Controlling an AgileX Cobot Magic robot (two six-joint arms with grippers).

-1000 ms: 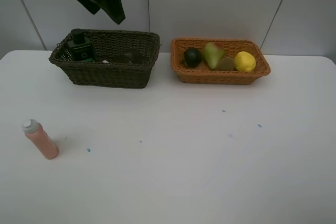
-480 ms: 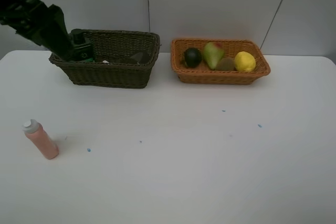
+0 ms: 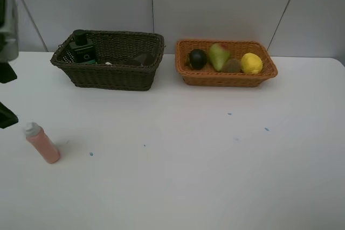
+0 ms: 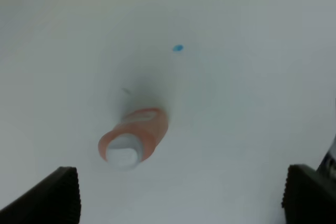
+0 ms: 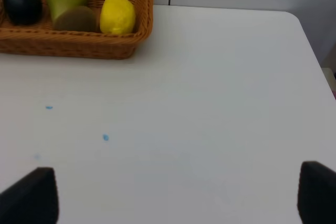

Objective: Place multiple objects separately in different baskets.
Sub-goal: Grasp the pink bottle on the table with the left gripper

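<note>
Left gripper (image 4: 178, 203) swung down from dark basket (image 3: 110, 60), open over pink bottle (image 4: 134, 137)

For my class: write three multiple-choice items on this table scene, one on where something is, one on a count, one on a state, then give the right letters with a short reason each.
1. Where is the pink bottle?
A. in the dark basket
B. on the table
C. in the orange basket

2. How many fruits lie in the orange basket?
A. two
B. four
C. six

3. How is the left gripper?
A. open, holding nothing
B. shut on the bottle
C. shut on a lemon

Answers:
1 B, it stands on the bare table, apart from both baskets.
2 B, dark green fruit, pear, kiwi, lemon.
3 A, its fingers stand wide apart above the bottle.
</note>
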